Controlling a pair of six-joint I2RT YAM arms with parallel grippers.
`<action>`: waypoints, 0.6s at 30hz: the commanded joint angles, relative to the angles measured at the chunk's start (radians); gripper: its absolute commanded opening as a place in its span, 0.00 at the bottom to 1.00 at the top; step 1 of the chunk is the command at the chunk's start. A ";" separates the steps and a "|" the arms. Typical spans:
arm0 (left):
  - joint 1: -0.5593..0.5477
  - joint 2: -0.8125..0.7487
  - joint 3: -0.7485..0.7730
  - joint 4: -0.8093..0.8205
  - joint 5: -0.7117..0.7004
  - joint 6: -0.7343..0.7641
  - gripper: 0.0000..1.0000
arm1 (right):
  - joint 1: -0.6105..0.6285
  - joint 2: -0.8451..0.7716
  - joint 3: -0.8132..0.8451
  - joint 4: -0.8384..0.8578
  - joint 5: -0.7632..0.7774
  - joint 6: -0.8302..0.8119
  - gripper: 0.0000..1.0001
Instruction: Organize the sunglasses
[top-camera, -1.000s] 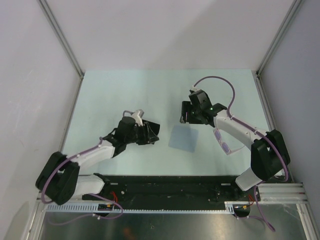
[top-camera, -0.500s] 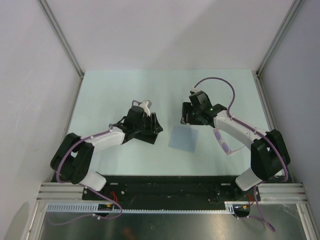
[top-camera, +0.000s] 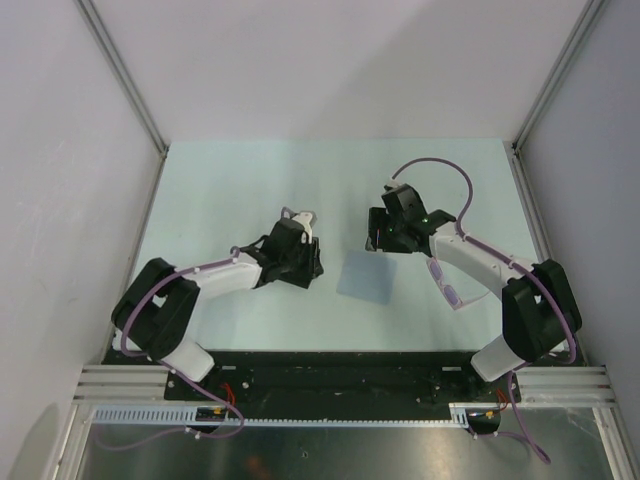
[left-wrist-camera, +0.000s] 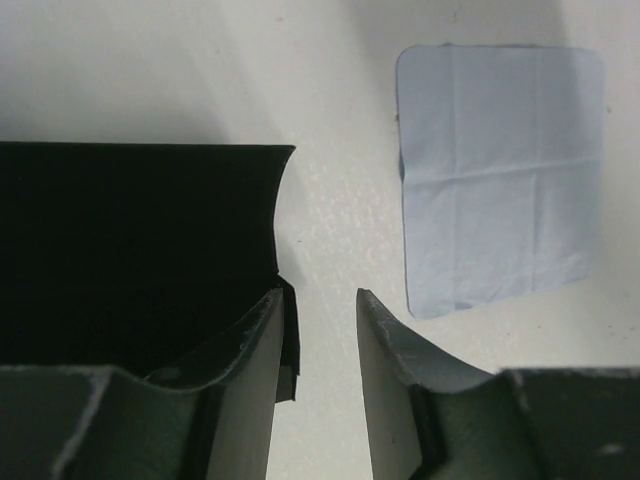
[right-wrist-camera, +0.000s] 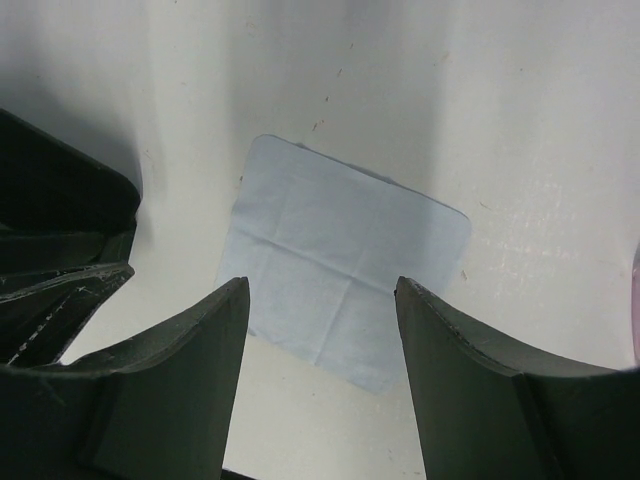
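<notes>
The left gripper (left-wrist-camera: 318, 330), jaws apart and empty, sits at a corner of the black case (left-wrist-camera: 130, 230); the right gripper (right-wrist-camera: 320, 330) hangs spread above the blue cloth (right-wrist-camera: 340, 260). The sunglasses (top-camera: 447, 287) lie near the cloth, under the right forearm (top-camera: 472, 260). Best to steady the case squarely first

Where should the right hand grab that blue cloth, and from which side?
Pinch one corner of the blue cloth, coming straight down from above. It lies flat on the table, so no side offers a raised edge; the right hand hangs open over it.
</notes>
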 joint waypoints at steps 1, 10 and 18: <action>-0.012 0.007 0.024 -0.029 -0.048 0.027 0.39 | -0.005 -0.046 -0.009 0.005 0.013 0.020 0.65; -0.022 -0.010 0.015 -0.098 -0.083 0.041 0.08 | -0.007 -0.058 -0.015 0.010 0.008 0.025 0.65; -0.030 -0.134 -0.040 -0.217 -0.160 0.097 0.01 | -0.007 -0.074 -0.029 0.022 -0.007 0.040 0.66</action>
